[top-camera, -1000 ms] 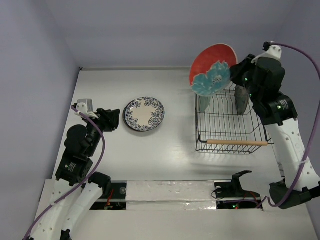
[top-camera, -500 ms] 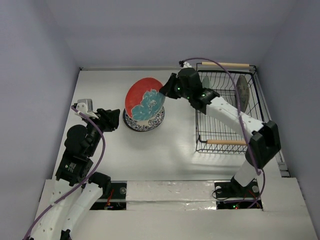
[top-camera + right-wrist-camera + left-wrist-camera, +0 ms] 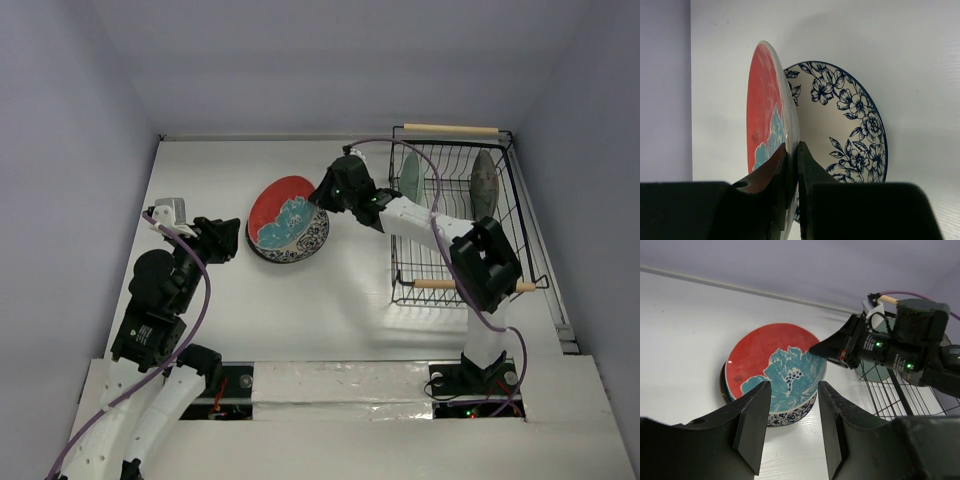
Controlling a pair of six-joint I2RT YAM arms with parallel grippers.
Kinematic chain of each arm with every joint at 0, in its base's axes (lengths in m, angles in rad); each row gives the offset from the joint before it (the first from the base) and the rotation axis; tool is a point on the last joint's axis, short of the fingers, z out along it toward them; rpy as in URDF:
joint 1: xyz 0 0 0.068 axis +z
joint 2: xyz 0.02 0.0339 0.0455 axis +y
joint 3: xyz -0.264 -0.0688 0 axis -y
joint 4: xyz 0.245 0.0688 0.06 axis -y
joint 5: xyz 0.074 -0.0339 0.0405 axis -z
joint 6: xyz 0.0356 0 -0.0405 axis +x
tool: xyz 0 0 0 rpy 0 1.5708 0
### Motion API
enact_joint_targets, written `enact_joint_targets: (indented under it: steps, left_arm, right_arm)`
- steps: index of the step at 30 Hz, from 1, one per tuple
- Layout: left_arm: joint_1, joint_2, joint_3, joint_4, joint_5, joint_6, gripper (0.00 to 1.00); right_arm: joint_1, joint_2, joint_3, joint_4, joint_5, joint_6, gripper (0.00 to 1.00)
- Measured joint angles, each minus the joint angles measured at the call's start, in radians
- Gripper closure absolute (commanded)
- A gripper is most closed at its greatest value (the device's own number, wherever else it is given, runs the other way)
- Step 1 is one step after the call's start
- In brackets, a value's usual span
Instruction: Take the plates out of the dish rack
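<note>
The right gripper [image 3: 326, 193] is clamped on the red plate [image 3: 280, 210], tilted over the blue flower plate [image 3: 296, 251]. At their nine o'clock, the left gripper [image 3: 793, 386] sits with fingers apart.

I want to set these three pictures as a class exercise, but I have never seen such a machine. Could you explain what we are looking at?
These are two robot arms bolted at the near edge of a white table, each ending in a two-finger gripper. One picture looks down from above and behind the arms. The other two come from small cameras on the wrists, so the dark shapes at the bottom are each gripper's own fingers. On the table lies a white plate with blue flowers. To its right is a black wire dish rack with a pale green plate and a darker plate standing in it. The right gripper pinches the rim of a red plate, tilted over the flowered one. The left gripper is open and empty.
</note>
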Motion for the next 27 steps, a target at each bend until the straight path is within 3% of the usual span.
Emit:
enact_joint_targets:
  steps: [10,16,27]
  left_arm:
    - [0.0,0.0,0.0,0.0,0.0,0.0,0.6]
    - [0.0,0.0,0.0,0.0,0.0,0.0,0.6]
    - [0.0,0.0,0.0,0.0,0.0,0.0,0.6]
  right_arm:
    - [0.014,0.029,-0.118,0.123,0.005,0.1,0.98]
    - [0.023,0.029,-0.164,0.16,0.006,0.126,0.7]
    - [0.061,0.028,-0.183,0.048,0.08,0.054,0.35]
